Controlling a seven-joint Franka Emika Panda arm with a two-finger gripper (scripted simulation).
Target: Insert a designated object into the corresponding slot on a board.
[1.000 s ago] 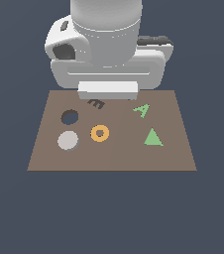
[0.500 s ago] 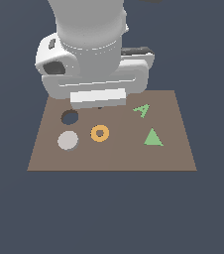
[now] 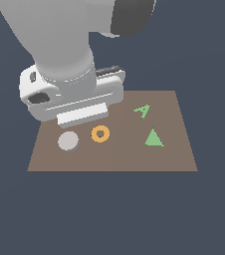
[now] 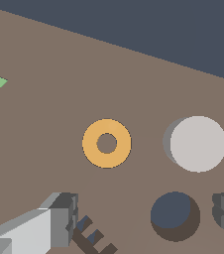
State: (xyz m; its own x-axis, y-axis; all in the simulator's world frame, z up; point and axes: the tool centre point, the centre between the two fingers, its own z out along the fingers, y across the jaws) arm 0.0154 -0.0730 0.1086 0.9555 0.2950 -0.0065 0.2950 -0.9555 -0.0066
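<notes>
The arm has been lowered and shifted toward the grey disc (image 3: 68,141) on the board (image 3: 174,149) within the last second. The gripper (image 4: 143,218) is spread, apparently empty. The disc lies just beside the round slot (image 4: 175,215), near the orange ring (image 4: 106,143), ungrasped.

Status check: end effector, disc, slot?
End effector open, empty, above board. Grey disc untouched beside orange ring. Round slot unobstructed.
</notes>
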